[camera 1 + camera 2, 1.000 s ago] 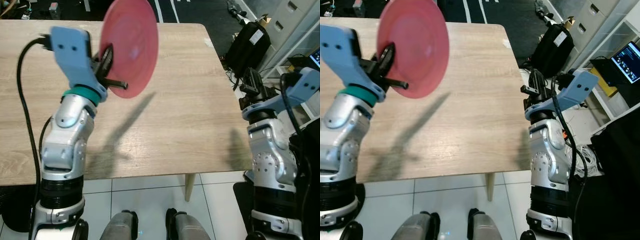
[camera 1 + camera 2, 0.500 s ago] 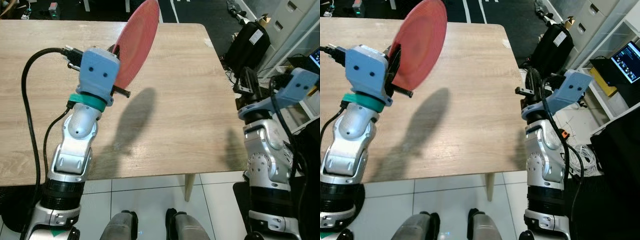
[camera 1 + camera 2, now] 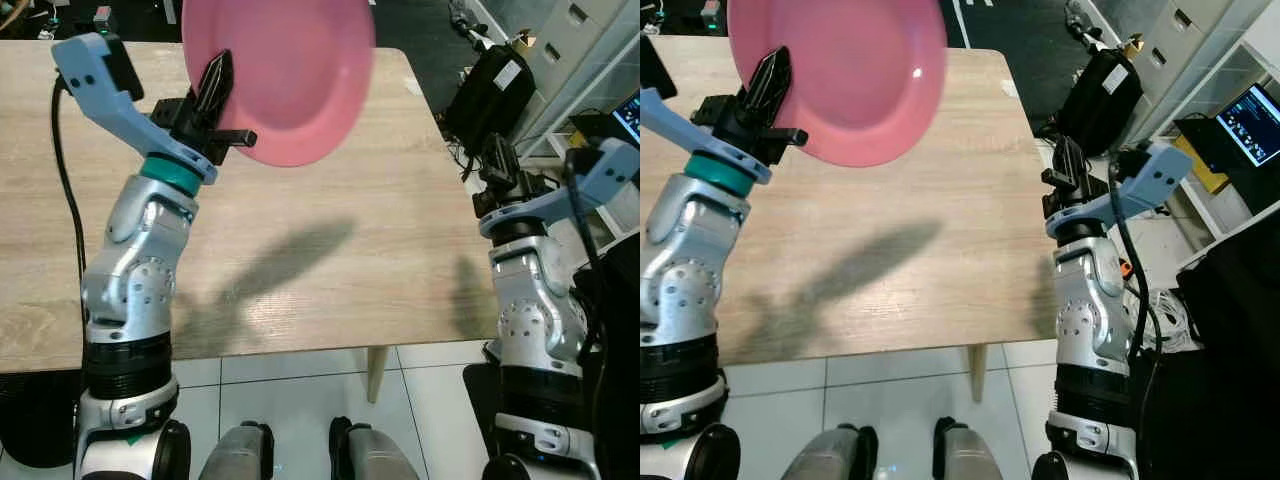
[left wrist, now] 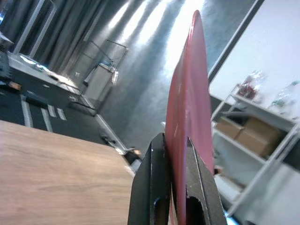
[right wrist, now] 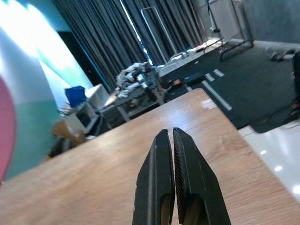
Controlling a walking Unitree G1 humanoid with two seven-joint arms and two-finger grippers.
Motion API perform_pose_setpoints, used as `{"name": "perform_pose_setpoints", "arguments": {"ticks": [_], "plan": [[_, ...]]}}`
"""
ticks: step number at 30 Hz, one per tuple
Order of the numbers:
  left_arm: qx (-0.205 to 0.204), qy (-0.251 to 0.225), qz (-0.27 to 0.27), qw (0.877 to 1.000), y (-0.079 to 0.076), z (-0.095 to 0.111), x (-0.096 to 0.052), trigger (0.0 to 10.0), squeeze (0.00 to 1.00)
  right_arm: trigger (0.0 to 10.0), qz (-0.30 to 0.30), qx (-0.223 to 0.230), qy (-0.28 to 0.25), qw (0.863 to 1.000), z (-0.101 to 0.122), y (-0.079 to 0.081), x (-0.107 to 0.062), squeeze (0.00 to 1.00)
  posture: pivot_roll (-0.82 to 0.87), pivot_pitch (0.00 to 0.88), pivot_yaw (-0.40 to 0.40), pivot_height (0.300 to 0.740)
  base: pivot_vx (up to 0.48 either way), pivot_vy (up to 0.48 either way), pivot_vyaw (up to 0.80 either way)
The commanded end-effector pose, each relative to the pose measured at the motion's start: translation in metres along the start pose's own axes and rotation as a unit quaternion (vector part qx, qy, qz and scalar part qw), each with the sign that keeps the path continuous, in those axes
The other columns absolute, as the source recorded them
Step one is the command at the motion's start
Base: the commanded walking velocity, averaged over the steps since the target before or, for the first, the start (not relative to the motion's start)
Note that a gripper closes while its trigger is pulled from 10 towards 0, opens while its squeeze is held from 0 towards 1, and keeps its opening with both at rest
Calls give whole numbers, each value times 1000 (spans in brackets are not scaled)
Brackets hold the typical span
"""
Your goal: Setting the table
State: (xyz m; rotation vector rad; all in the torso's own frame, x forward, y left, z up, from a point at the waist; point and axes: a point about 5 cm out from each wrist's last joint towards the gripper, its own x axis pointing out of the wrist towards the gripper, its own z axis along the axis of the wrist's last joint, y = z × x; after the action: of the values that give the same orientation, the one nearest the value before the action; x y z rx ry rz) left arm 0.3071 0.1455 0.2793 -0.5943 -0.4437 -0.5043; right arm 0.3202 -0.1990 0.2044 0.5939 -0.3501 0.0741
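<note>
Plate: pink plate point(image 3: 285, 75) raised at upper centre, above the wooden table point(image 3: 380, 230), likely awaiting placement.
Left gripper point(image 3: 215, 85): clamped on plate rim.
Right gripper point(image 5: 173, 154): fingers closed, empty, at table's right edge.

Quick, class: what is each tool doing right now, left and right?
Left tool: shut on the rim of the pink plate, held up above the table.
Right tool: shut, holding nothing.

The pink plate point(image 3: 285, 75) looks like smooth plastic with a slight sheen, pinched by the left gripper point(image 3: 212, 88) and its matt black fingers point(image 4: 157, 187). Below it, the table point(image 3: 380, 210) is pale, matt wood grain.
</note>
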Motion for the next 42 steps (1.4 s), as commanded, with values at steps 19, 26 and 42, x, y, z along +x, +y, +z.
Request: {"name": "perform_pose_setpoints", "arguments": {"ticks": [19,26,42], "plan": [[-294,30,146,944,30,-54,-33,10000,0,10000,-4,15,5,1000,-1,-3,-2,0,61,36,-29,740,0,0,0],[-293,44,145,944,30,-57,-32,10000,0,10000,-10,13,7,1000,-1,-5,-4,0,58,40,-25,740,0,0,0],[102,174,73,977,34,-31,-28,10000,0,10000,-18,-5,16,1000,-2,-11,-5,0,70,47,-29,740,0,0,0]]}}
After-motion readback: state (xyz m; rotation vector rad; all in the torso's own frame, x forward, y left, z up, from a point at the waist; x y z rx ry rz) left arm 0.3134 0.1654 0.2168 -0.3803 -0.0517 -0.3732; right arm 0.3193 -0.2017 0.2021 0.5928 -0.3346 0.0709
